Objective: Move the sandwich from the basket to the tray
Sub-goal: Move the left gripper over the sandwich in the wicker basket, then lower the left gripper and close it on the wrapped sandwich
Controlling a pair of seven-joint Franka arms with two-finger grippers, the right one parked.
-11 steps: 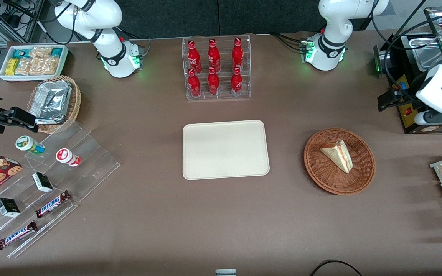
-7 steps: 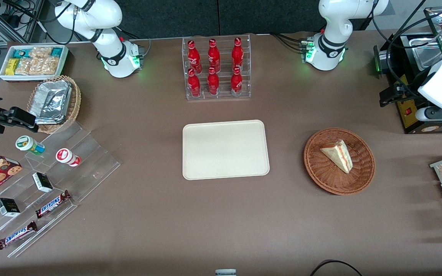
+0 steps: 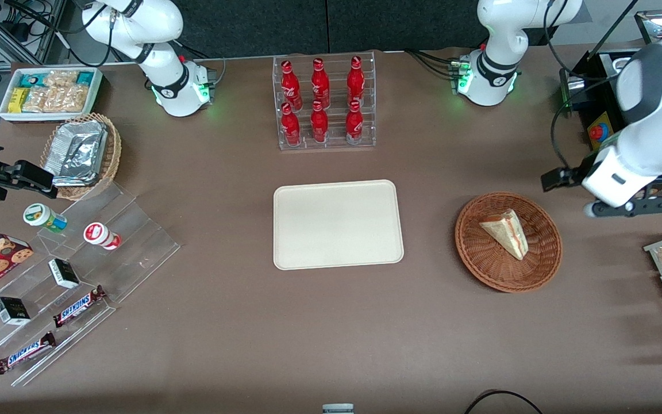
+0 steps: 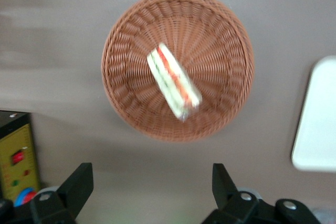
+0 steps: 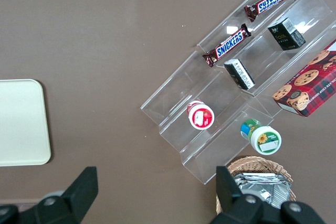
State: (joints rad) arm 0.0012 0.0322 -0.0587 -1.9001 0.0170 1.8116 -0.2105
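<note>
Triangular white sandwich (image 3: 505,232), red-orange stripe, lies in basket (image 3: 543,267); gripper (image 4: 148,190) hovers above, fingers (image 4: 77,184) spread

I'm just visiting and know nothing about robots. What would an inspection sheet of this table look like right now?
Surface: brown table, flat.
Job's things: sandwich lies in the basket; tray bare, beside the basket.
Clutter: red bottles in a clear rack; Snickers bars on clear steps; foil trays in a tan basket.
Grippers: gripper open, holding nothing, above the table beside the basket.
Cables: black cables near the working arm.
Surroundings: black box with a red button at the table's edge.
</note>
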